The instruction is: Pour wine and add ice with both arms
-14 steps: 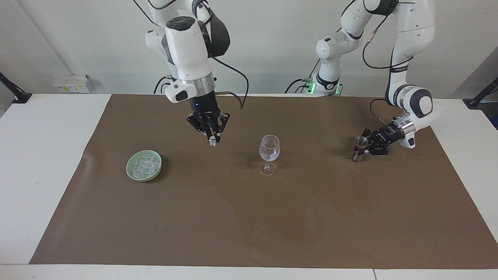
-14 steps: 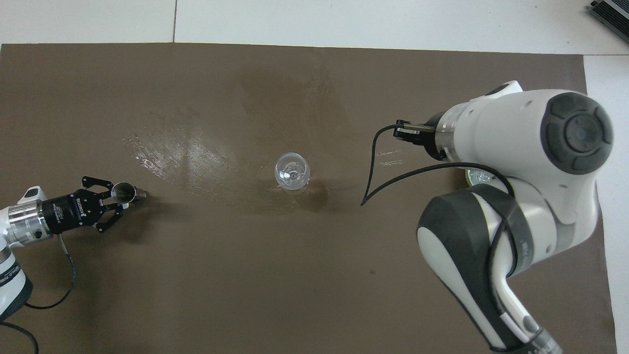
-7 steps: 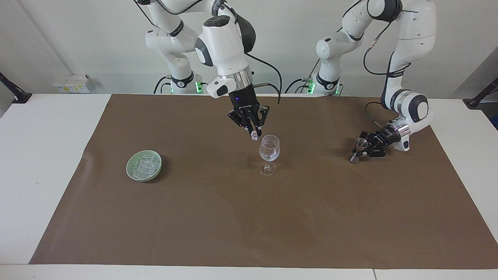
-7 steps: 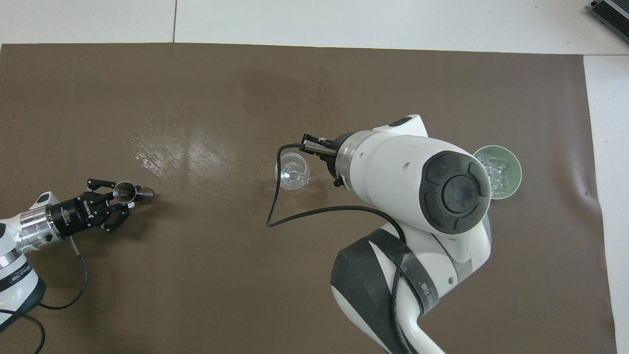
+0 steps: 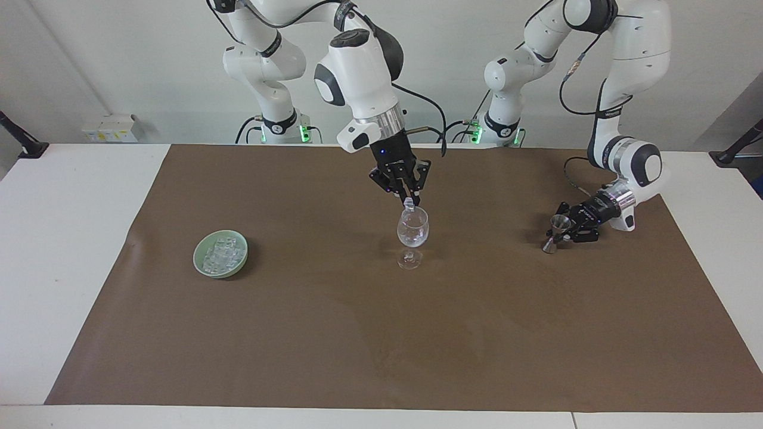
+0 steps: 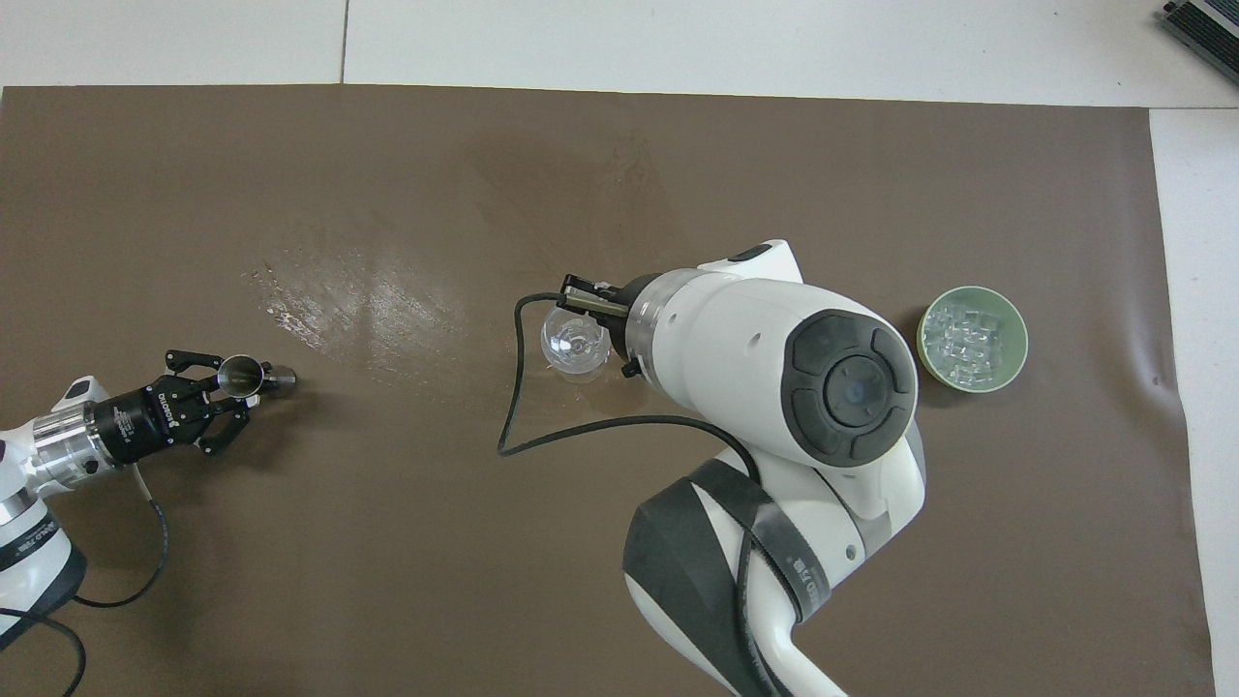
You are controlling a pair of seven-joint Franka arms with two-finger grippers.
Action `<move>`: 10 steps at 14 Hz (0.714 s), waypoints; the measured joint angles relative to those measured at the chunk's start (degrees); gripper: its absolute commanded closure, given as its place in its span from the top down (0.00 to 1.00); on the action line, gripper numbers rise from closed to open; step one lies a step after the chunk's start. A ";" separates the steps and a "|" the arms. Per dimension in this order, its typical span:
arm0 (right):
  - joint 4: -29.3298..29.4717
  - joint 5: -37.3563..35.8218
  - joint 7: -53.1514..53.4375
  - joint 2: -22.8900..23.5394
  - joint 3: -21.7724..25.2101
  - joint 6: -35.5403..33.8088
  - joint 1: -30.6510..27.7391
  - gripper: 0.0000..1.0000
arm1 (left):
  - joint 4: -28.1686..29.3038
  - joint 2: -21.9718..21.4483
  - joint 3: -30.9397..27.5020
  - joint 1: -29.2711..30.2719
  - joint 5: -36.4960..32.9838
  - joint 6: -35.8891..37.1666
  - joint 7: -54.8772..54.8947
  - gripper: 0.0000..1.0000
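Two white robot arms work here, each ending in one black hand: the left hand (image 5: 571,227) and the right hand (image 5: 409,198). One surface (image 5: 71,250) carries one brown mat (image 5: 381,333). On it stand one clear stemmed glass (image 5: 412,235), one metal jigger (image 5: 555,233) and one pale green bowl (image 5: 220,254) of ice cubes (image 5: 222,253), too heaped to count. One more ice cube (image 5: 409,204) is apart from the heap.

White lettering runs along the black body of the left gripper (image 6: 208,411) and along the right arm (image 6: 803,571); the gripper's reads "ROBOTIQ".
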State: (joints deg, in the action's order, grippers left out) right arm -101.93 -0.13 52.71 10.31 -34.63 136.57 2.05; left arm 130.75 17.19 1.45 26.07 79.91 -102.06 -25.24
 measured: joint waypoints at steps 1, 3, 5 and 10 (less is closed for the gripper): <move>-0.12 0.00 0.00 0.21 -0.03 0.00 0.08 0.00 | -0.17 0.00 0.01 0.00 -0.05 0.00 0.00 1.00; -0.25 -0.02 0.00 0.91 -0.05 0.00 0.42 0.03 | -0.91 0.00 0.01 0.00 -1.32 -0.01 0.08 1.00; -0.25 -0.37 0.00 1.97 -0.05 0.11 0.67 0.09 | -2.80 0.00 -0.03 0.01 -5.54 -0.06 0.14 1.00; -0.21 -1.55 0.02 3.18 -0.05 1.23 0.67 0.22 | -9.73 -0.03 -0.49 1.09 -25.31 -0.41 4.08 1.00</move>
State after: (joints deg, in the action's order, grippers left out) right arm -102.14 -1.68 52.74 13.50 -34.68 137.80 2.72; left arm 121.03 17.16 0.97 27.16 54.60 -102.47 -21.16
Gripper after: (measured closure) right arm 0.780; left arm 0.000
